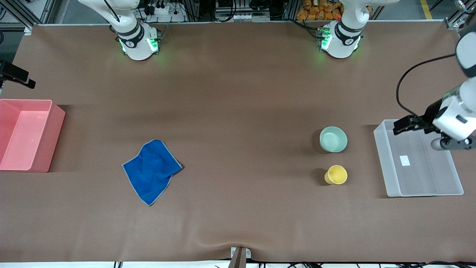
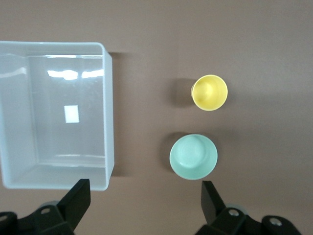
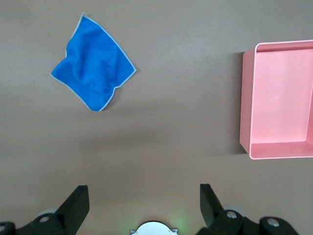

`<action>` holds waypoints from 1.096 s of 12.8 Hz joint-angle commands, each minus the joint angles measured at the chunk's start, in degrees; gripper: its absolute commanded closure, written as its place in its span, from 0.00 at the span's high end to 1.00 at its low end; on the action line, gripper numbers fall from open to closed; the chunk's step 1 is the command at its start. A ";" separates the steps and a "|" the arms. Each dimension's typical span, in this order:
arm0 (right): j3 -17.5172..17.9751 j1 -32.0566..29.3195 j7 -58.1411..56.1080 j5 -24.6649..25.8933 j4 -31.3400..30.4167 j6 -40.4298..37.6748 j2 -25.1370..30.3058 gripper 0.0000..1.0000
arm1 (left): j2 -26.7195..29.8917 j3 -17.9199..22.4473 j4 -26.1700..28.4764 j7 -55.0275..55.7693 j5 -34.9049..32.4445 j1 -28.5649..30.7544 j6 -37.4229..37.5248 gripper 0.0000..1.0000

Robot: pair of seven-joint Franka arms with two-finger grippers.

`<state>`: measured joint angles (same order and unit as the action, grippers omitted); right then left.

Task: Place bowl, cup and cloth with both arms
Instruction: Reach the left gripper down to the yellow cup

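Observation:
The mint-green bowl (image 1: pixel 333 139) stands upright on the brown table toward the left arm's end, and it also shows in the left wrist view (image 2: pixel 193 156). The yellow cup (image 1: pixel 336 175) stands nearer the front camera than the bowl, a short gap apart from it, and shows in the left wrist view (image 2: pixel 209 92) too. The rumpled blue cloth (image 1: pixel 151 171) lies flat toward the right arm's end (image 3: pixel 93 68). My left gripper (image 1: pixel 399 125) is open and empty (image 2: pixel 145 193), high over the clear bin's edge. My right gripper (image 1: pixel 22 77) is open and empty (image 3: pixel 143 193), high above the table.
A clear plastic bin (image 1: pixel 381 149) sits at the left arm's end, beside the bowl and cup (image 2: pixel 108 122). A pink bin (image 1: pixel 55 137) sits at the right arm's end (image 3: pixel 244 98). Both bins hold nothing. The arm bases stand along the table's back edge.

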<state>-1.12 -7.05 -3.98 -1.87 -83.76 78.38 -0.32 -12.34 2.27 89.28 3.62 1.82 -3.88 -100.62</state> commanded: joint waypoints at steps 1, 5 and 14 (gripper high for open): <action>0.41 -0.33 1.16 0.03 -0.09 -0.33 0.15 1.00 | -4.51 -0.25 -0.86 -0.28 2.14 -0.68 -3.34 1.00; 0.42 0.11 1.34 -0.59 0.17 -0.86 -0.03 1.00 | -12.69 -0.43 0.19 0.95 1.88 -0.95 -10.80 1.00; 0.50 7.22 21.01 -0.59 -0.09 1.41 -9.41 1.00 | -22.81 -1.22 -0.07 2.62 2.31 -2.01 -21.98 1.00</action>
<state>-0.23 -0.05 13.13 -2.15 -84.59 78.68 -6.99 -33.00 0.93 90.10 5.00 3.38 -5.36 -120.46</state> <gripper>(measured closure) 0.000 0.000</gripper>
